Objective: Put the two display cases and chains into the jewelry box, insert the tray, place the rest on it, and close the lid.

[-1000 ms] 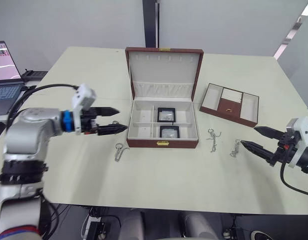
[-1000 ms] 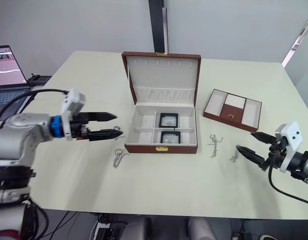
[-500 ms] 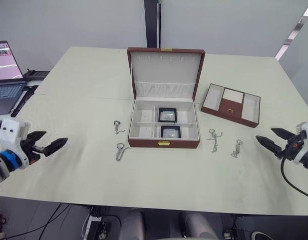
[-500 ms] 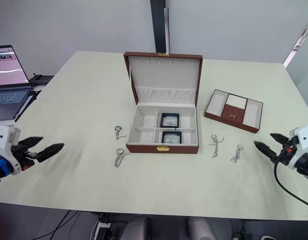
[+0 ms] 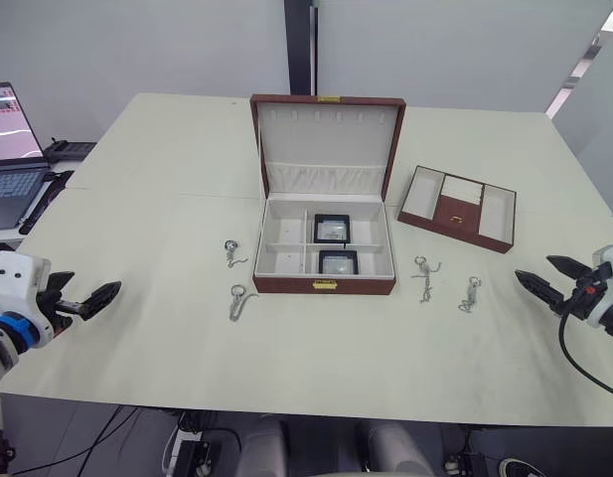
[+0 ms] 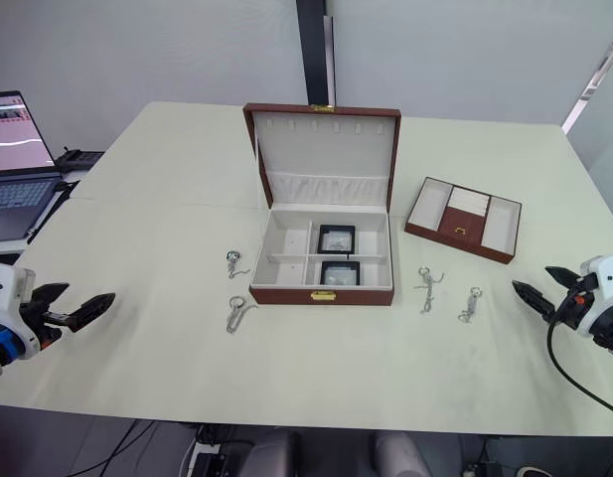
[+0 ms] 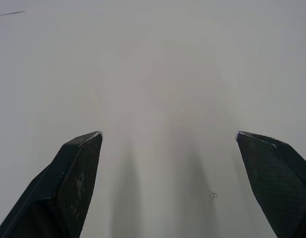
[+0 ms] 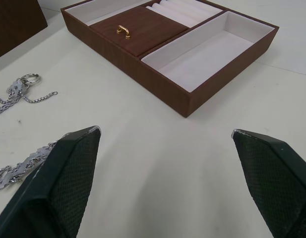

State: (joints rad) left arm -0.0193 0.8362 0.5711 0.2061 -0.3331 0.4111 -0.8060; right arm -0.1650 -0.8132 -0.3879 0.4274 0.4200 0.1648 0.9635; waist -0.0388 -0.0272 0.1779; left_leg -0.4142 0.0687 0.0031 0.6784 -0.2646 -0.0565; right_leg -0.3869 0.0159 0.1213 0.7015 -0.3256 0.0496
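both arms drew back; grippers spread, empty; jewelry box (image 5: 326, 224) gapes, brown, white-lined.

Box (image 5: 326, 248) open w/ 2 cases (image 5: 333, 228); tray (image 5: 458, 208), chains (image 5: 235, 301) outside.

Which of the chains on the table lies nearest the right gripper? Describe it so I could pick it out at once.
Start at the open jewelry box mid-table. On the table's bare surface, between the box and the right gripper, lie two chains. The one meant is the outer chain, short, with a ring at its top; its neighbour lies closer to the box.
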